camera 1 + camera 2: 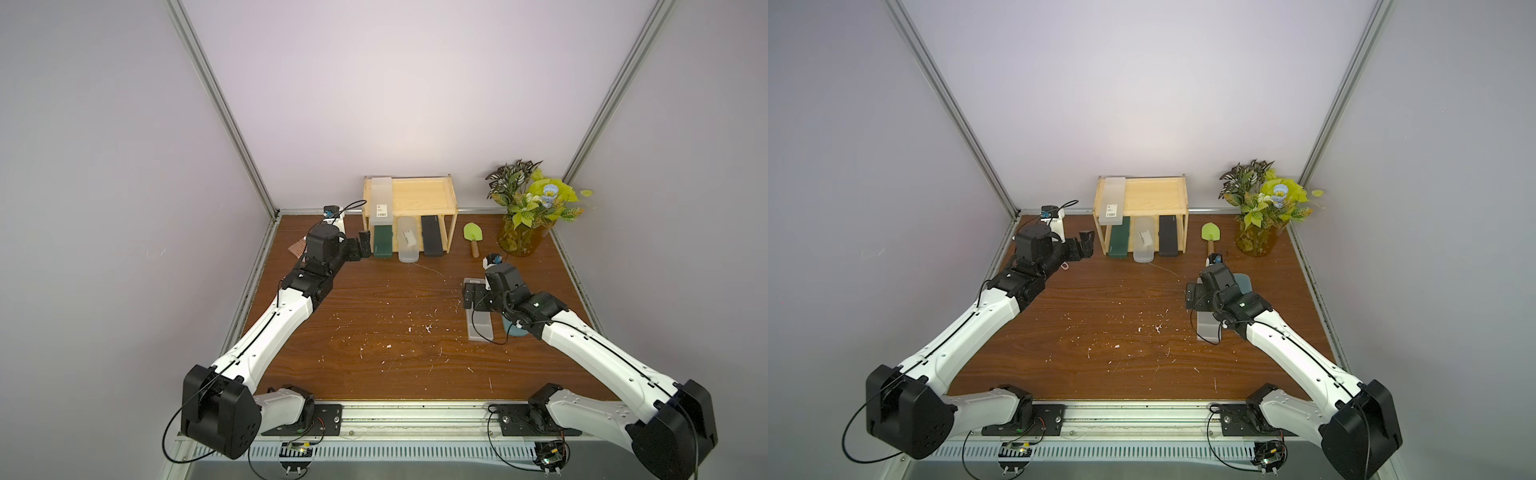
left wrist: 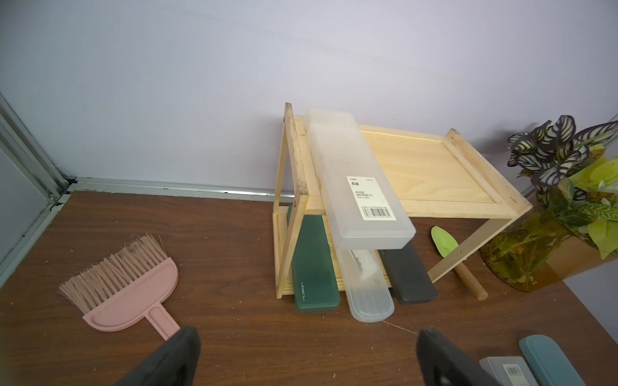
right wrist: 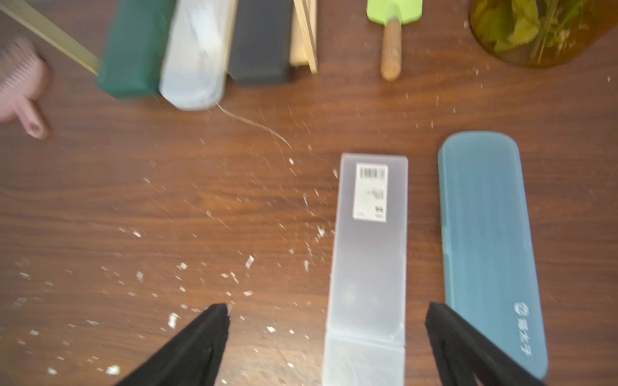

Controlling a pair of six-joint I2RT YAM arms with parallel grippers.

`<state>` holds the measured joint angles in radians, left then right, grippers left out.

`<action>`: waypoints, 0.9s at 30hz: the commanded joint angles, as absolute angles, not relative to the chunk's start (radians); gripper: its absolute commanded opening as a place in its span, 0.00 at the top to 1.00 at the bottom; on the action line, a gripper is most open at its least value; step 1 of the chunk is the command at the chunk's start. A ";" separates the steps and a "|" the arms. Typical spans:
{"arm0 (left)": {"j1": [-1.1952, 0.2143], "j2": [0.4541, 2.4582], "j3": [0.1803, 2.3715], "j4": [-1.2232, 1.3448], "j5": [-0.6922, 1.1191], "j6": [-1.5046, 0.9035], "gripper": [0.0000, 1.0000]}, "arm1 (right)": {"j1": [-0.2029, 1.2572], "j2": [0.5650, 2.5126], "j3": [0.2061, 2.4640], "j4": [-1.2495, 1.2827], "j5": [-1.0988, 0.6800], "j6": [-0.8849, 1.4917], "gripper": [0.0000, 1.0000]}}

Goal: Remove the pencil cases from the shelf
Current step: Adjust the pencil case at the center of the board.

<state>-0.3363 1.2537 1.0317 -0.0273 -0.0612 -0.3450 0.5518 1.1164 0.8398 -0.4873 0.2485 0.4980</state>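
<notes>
**Near the right edge of the surface, two cases lie out and four sit on the shelf**

The right hand [image 3: 327, 309] is wide open and holds nothing. It hangs over the grey case on the surface [image 3: 368, 267], which lies flat with its label up. Just beside that one, closer to the right edge of the surface [image 1: 374, 332], lies the teal case [image 3: 488, 240]. The two lie side by side with a gap between them.

The left hand [image 2: 307, 334] is wide open too, and nothing is in it. It sits high near the far left corner and points at the left end of the shelf [image 2: 434, 173], but does not touch it. A pink brush [image 2: 127, 290] lies flat close by, nearer the left edge.

The shelf stands at the middle of the far edge, against the wall. The grey case on the top board [image 2: 354, 187] lies at the left end of that board, and its near end sticks out over the front. On the bottom board three lie side by side: the dark green case [image 2: 312, 267] on the left, the clear case [image 2: 368, 294] in the middle and the black case [image 2: 411, 274] on the right. All three poke out at the front.

A green trowel [image 2: 443, 240] lies on the surface right of the shelf. A plant [image 1: 521, 239] in a yellow-brown vase stands near the far right corner.
</notes>
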 commanded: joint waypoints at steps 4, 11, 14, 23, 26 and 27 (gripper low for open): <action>-0.356 1.236 1.043 -0.075 -0.075 -0.346 0.00 | 0.525 1.026 0.676 -0.548 0.156 0.525 0.57; -0.367 1.235 1.028 -0.066 -0.077 -0.355 0.00 | 0.523 1.066 0.621 -0.514 0.128 0.571 1.00; -0.368 1.237 1.029 -0.069 -0.085 -0.351 0.00 | 0.520 1.087 0.596 -0.492 0.142 0.581 1.00; -0.368 1.251 1.020 -0.063 -0.091 -0.346 0.00 | 0.518 1.161 0.553 -0.445 0.218 0.612 1.00; -0.367 1.260 1.025 -0.065 -0.089 -0.344 0.00 | 0.517 1.192 0.530 -0.415 0.194 0.613 1.00; -0.367 1.261 1.026 -0.067 -0.091 -0.342 0.00 | 0.517 1.195 0.523 -0.409 0.191 0.615 1.00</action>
